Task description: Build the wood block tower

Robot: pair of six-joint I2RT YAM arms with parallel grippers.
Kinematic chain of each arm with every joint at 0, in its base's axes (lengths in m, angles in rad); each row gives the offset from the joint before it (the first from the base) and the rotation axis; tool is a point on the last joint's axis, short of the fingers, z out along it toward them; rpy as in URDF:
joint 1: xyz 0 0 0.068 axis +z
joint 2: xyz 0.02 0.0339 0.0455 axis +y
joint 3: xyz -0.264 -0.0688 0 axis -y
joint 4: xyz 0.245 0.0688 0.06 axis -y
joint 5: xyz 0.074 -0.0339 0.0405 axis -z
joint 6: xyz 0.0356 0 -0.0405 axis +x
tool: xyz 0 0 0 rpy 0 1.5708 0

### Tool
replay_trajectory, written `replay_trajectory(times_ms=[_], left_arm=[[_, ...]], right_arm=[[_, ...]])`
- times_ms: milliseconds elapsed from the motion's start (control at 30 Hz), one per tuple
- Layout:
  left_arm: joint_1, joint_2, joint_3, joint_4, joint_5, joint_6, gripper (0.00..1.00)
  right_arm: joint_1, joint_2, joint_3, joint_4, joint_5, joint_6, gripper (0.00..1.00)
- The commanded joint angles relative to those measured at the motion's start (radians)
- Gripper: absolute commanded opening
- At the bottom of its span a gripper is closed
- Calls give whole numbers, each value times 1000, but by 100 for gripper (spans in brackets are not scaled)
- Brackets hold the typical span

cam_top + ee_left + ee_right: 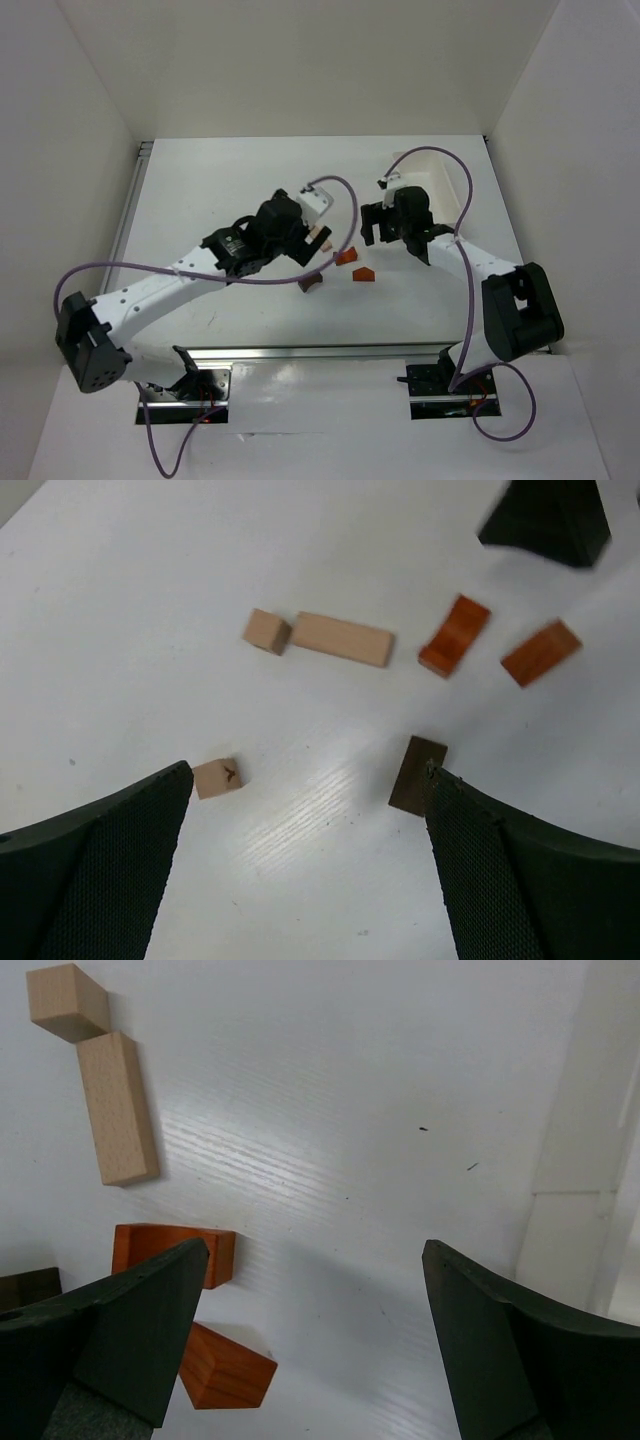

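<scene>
The wood blocks lie loose on the white table, none stacked. In the left wrist view I see a pale tan cube [267, 631], a tan bar [343, 639], two orange-red pieces [454, 635] [541, 652], a dark brown block [417, 774] far below my right finger's tip, and a marked tan cube [217, 777] by the left finger. My left gripper [305, 780] [308, 240] is open and empty above them. My right gripper [315, 1250] [378, 230] is open and empty, just right of an orange-red block [175, 1252] and the house-shaped piece [225, 1368].
A white plastic tray [437, 180] stands behind the right gripper; its wall shows at the right of the right wrist view [590, 1160]. The right gripper's dark body [545, 520] sits beyond the blocks. White walls enclose the table.
</scene>
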Motion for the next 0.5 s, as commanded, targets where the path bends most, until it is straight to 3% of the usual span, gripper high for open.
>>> replay_trajectory(times_ms=[0,133,233,467], left_arm=[[33,-72,26,44,-124,-327,100],[58,-93,70,-121,-215,-565,100],[104,-102,90,-259,-275,-747,100],[380,-145,-8,-158,134,-722,96]], right_arm=[[12,16,51,-43,-28,92,94],[81,27,51,-43,-69,115,93],[144,94,60,-53,6,115,93],[182,182,93,-53,89,115,84]])
